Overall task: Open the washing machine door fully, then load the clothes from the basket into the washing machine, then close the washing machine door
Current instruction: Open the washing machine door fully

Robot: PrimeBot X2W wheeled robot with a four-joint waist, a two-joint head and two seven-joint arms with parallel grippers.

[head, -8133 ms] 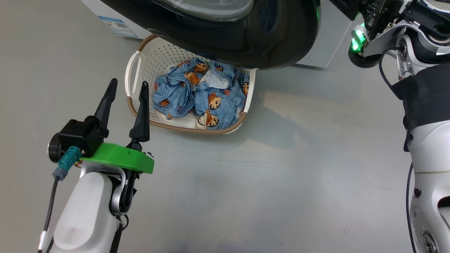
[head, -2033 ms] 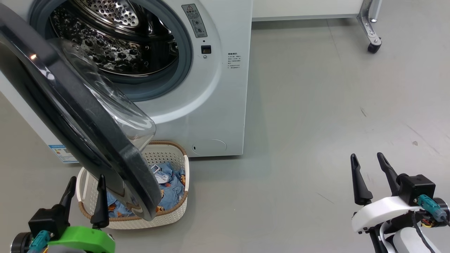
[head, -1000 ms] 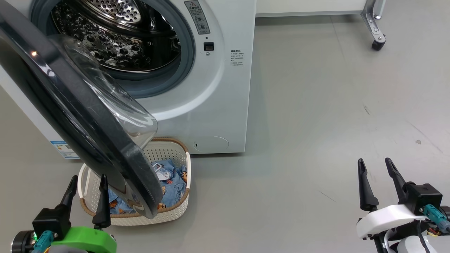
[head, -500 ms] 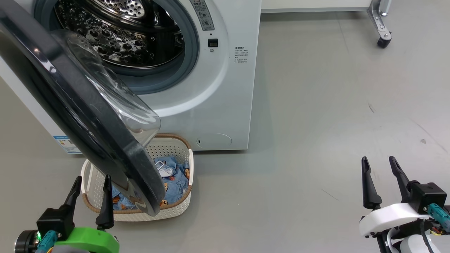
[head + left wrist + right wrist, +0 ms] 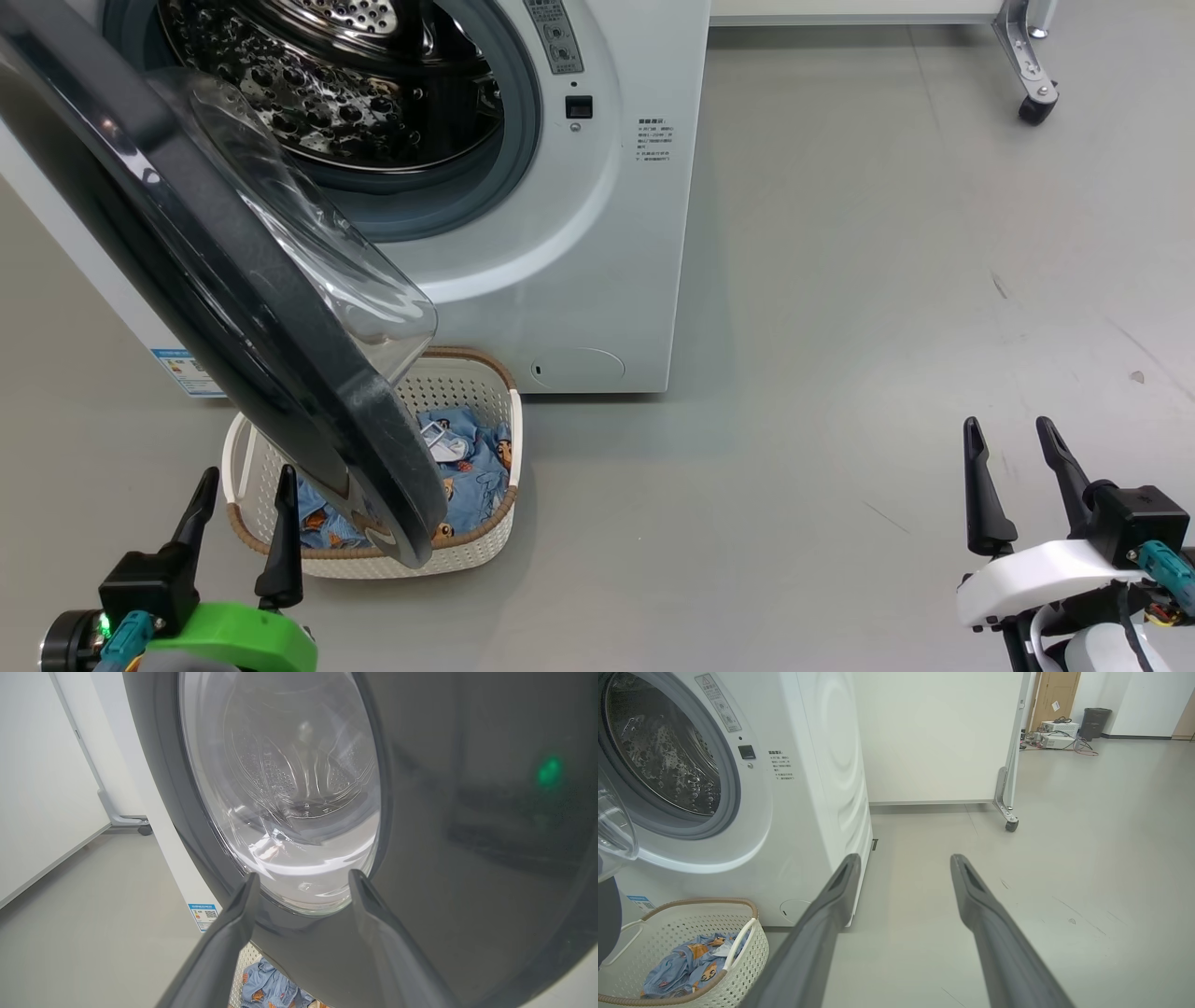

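Observation:
The white washing machine [image 5: 597, 261] [image 5: 822, 788] stands at the upper left with its steel drum exposed. Its door [image 5: 215, 280] [image 5: 467, 835], black-rimmed with a clear glass bowl, hangs swung out over the basket [image 5: 485, 551] [image 5: 668, 933] on the floor. Light blue clothes [image 5: 471, 471] [image 5: 686, 963] [image 5: 266, 989] lie inside the basket, partly hidden by the door. My left gripper [image 5: 245, 481] [image 5: 301, 882] is open at the lower left, close to the door's outer face. At the lower right my right gripper [image 5: 1008, 434] [image 5: 903, 863] is open and empty over bare floor.
A white panel on a metal leg with a caster [image 5: 1034, 107] [image 5: 1011, 825] stands behind the machine to the right. Grey floor [image 5: 887, 308] spreads to the right of the machine. Far off are boxes and a dark bin [image 5: 1092, 718].
The head camera has shifted, so the whole scene slid right and slightly up. Both grippers stay open in nearly the same places. Several seconds ago the view looked straight down on the basket.

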